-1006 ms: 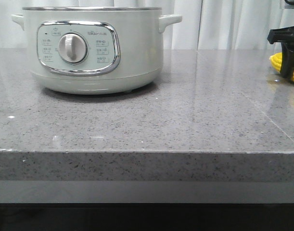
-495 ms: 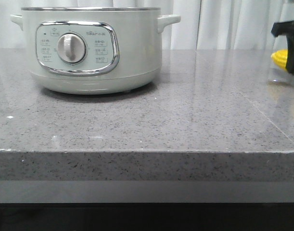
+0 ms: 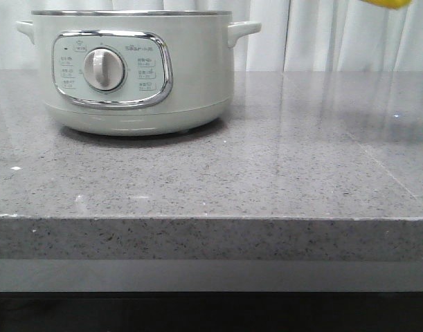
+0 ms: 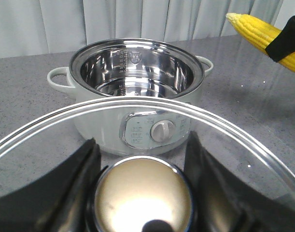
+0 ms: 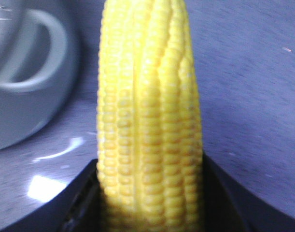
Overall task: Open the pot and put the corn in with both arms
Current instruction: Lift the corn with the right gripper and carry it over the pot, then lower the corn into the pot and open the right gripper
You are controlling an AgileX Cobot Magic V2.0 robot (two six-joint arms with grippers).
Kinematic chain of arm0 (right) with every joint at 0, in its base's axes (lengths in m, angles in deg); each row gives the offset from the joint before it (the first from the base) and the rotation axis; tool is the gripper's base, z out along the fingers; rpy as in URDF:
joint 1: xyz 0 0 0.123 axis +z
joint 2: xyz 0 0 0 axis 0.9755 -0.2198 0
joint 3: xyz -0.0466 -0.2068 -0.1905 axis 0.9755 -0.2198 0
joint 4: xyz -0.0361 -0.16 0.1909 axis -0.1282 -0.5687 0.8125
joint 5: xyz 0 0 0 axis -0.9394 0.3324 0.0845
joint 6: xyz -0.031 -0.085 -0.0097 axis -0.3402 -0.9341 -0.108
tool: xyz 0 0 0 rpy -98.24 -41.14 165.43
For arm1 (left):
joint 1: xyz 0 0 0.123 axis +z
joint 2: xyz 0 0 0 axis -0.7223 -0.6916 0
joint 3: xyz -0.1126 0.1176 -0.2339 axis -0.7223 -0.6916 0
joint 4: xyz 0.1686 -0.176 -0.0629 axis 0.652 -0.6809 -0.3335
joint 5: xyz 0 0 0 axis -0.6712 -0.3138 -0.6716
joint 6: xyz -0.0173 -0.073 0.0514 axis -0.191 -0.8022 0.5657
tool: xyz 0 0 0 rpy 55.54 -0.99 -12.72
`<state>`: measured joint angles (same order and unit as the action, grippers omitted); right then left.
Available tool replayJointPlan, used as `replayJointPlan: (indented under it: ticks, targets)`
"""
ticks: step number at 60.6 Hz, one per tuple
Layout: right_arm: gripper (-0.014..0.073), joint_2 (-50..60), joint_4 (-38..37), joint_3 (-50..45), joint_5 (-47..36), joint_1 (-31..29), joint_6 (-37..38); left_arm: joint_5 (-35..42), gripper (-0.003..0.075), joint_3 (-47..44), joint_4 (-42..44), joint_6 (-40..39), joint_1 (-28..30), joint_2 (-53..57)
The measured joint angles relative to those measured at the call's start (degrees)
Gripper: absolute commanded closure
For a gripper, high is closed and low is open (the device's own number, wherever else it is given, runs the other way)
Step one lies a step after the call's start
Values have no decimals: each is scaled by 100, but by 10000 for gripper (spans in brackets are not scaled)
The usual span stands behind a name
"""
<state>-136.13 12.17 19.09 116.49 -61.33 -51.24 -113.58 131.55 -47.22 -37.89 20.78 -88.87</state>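
The pot (image 3: 135, 69) stands on the left of the counter with no lid on it, and its bare steel inside (image 4: 133, 67) shows in the left wrist view. My left gripper (image 4: 141, 162) is shut on the round brass-coloured knob (image 4: 142, 198) of the glass lid (image 4: 137, 103), held in the air in front of the pot. My right gripper (image 5: 149, 193) is shut on the yellow corn (image 5: 147, 121). In the left wrist view the corn (image 4: 256, 28) hangs to the right of the pot and above the counter, with a black finger (image 4: 285, 39) across it. Only a yellow sliver of corn (image 3: 388, 3) shows at the front view's top edge.
The grey speckled stone counter (image 3: 266, 166) runs to its front edge (image 3: 211, 220). White curtains (image 3: 322, 34) hang behind it. One of the pot's side handles (image 5: 36, 53) shows beside the corn in the right wrist view.
My right gripper has lifted the corn from the counter at the far right, up and out past the top of the front view. The pot has stayed put.
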Motion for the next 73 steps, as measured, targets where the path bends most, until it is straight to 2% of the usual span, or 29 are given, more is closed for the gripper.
replayJointPlan:
  ticks: [14,28,53,73]
  targets:
    - [288,121,349,163,-412,1015,-377,0,500,0,0,0,0,0]
    - [288,-579,410,1152,-526,1697,-496,0,500,0,0,0,0,0]
    - [288,-2406,400,2872,-496,1921,-513,0,500,0,0,0,0,0]
    - [288,-3247,107,3494,-312,1921,-610,0,500,0,0,0,0,0]
